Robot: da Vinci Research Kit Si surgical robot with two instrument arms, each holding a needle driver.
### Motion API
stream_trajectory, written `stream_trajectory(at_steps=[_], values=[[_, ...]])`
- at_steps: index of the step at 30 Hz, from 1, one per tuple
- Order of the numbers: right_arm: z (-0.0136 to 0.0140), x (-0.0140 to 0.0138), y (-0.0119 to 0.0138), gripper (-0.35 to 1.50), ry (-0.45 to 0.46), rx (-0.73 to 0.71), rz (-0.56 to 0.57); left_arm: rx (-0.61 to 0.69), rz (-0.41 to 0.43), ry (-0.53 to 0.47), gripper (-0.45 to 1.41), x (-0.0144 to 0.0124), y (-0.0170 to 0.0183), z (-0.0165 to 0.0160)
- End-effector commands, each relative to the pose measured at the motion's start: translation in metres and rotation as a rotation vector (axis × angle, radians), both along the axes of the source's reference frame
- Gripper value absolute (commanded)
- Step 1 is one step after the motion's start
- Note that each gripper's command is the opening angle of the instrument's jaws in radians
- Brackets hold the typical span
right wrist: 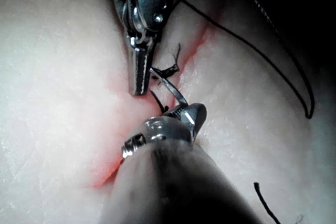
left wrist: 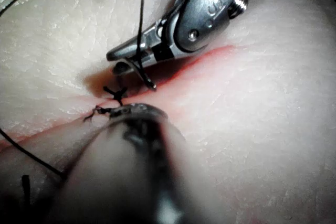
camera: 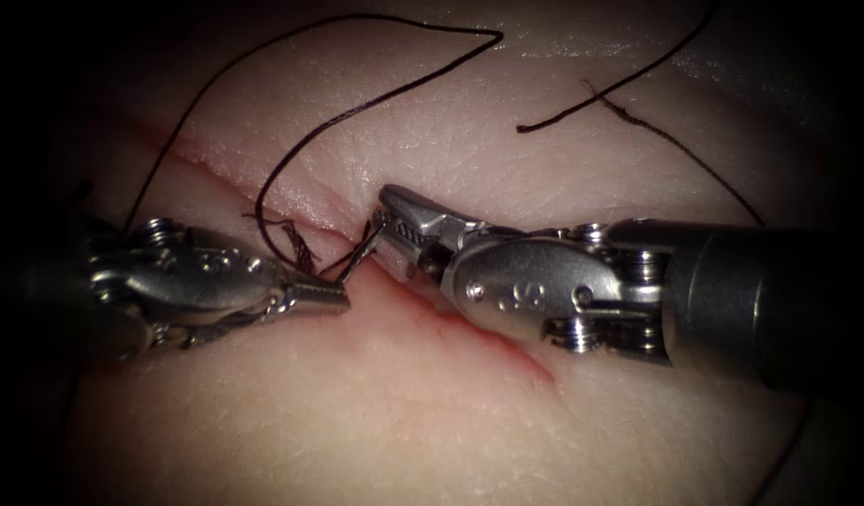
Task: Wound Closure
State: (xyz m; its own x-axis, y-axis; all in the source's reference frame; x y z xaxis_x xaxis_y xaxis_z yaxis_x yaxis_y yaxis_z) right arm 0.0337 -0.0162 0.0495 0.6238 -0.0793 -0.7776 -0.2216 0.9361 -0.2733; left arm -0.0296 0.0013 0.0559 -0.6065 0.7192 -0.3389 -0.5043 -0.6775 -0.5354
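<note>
The right tool (camera: 392,214) reaches in from the right, its jaws parted, with the curved needle's back end between them. The needle slants down and left across the cut (camera: 469,328); I cannot tell whether its tip is in the tissue. The left tool (camera: 334,298) lies on the cut's left side, shut, its tip just beside the needle's tip with nothing seen between its jaws. A tied knot (camera: 299,242) with frayed ends sits on the cut just left of the needle. The left wrist view shows the needle (left wrist: 140,74) at the right tool (left wrist: 118,59); the right wrist view shows the needle (right wrist: 170,87) beside the left tool (right wrist: 139,85).
Dark thread (camera: 357,108) loops from near the knot far up over the tissue's back. A second strand ends in a loose cut end (camera: 521,128) at the upper right. Red fluid (camera: 507,356) lines the open cut below the right tool.
</note>
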Motion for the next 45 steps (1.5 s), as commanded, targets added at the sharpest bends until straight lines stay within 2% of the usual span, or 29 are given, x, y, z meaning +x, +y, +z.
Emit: stream_trajectory(at_steps=[1,18,38,45], values=[[0.0009,0.0008,-0.0006,-0.35,-0.001,0.012,-0.001,0.001,0.000,-0.001,-0.13,-0.0005,-0.0003,0.0005],[0.0017,0.0011,-0.0017,-0.35,-0.027,0.060,-0.031,-0.003,-0.001,0.001,-0.18,-0.0003,-0.0003,0.0005],[0.0027,0.0001,-0.0035,-0.35,-0.043,0.121,-0.052,-0.004,-0.001,0.001,-0.20,-0.0003,-0.0003,0.0006],[0.0011,0.0000,-0.0018,-0.35,-0.025,0.126,-0.024,-0.005,-0.002,0.002,-0.20,-0.0003,-0.0003,0.0007]])
